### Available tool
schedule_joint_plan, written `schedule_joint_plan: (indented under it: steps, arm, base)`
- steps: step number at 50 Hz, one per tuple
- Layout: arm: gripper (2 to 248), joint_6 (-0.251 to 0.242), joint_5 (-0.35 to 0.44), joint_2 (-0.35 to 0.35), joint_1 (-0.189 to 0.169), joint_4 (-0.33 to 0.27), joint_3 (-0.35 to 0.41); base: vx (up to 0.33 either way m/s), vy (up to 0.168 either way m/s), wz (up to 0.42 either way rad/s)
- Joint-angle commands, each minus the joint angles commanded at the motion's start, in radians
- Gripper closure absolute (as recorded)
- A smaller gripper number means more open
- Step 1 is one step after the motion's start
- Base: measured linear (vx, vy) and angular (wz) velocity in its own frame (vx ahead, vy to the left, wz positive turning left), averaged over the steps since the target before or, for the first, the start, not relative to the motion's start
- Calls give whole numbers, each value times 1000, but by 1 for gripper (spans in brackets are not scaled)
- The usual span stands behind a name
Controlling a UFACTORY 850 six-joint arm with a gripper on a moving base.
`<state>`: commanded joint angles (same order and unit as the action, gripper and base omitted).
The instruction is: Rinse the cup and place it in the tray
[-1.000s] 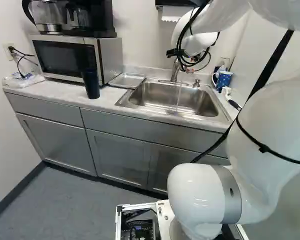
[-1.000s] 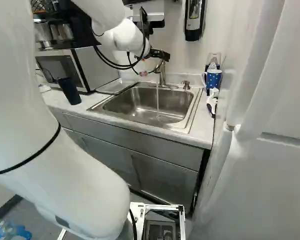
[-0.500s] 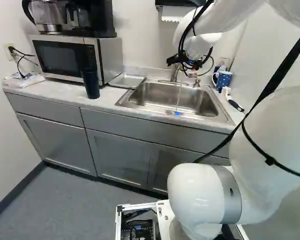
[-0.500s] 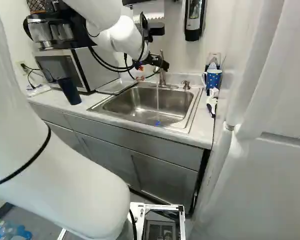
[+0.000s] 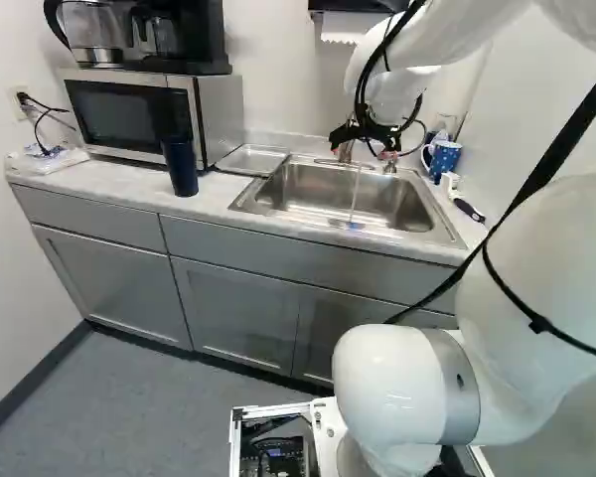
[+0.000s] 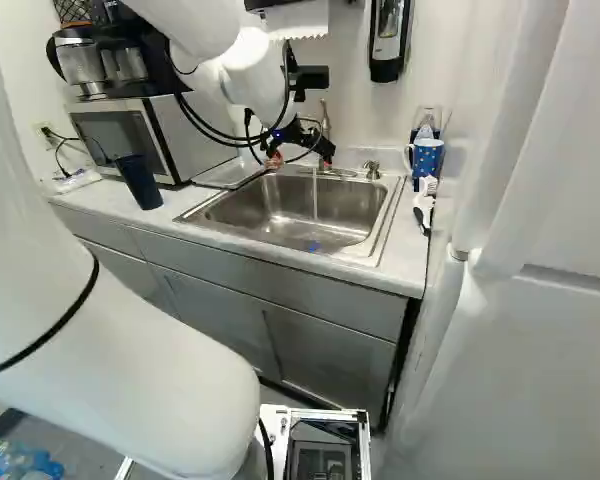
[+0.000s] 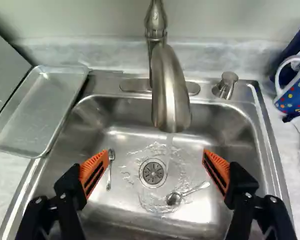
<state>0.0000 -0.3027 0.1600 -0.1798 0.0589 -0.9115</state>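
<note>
The claw [image 6: 300, 162], its fingers wide apart, above the sink [image 7: 240, 135]. Ahead of the claw, the faucet [image 7: 170, 95], from which water [image 7: 169, 142] runs. Below it, two spoons [image 7: 110, 167] in the basin. To its left, the tray [image 7: 35, 115] and, farther off, the dark blue cup [image 5: 181, 167], upright on the surface [image 5: 99, 179]. To its right, the dotted mug [image 7: 295, 95].

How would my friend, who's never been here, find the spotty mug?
Start at the metal sink, then look along the counter just past its right side in the right base view. The mug is there, by the wall. It's blue with colourful dots and a white handle, while the cup by the microwave is plain and dark.
</note>
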Motion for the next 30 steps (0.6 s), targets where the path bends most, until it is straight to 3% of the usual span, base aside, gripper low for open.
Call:
schedule_joint_plan:
  steps: [24, 30]
  arm:
    - [3, 0, -204, 0, 0, 0, 0]
    - [3, 0, -204, 0, 0, 0, 0]
  base:
    - [0, 0, 0]
    - [0, 0, 0]
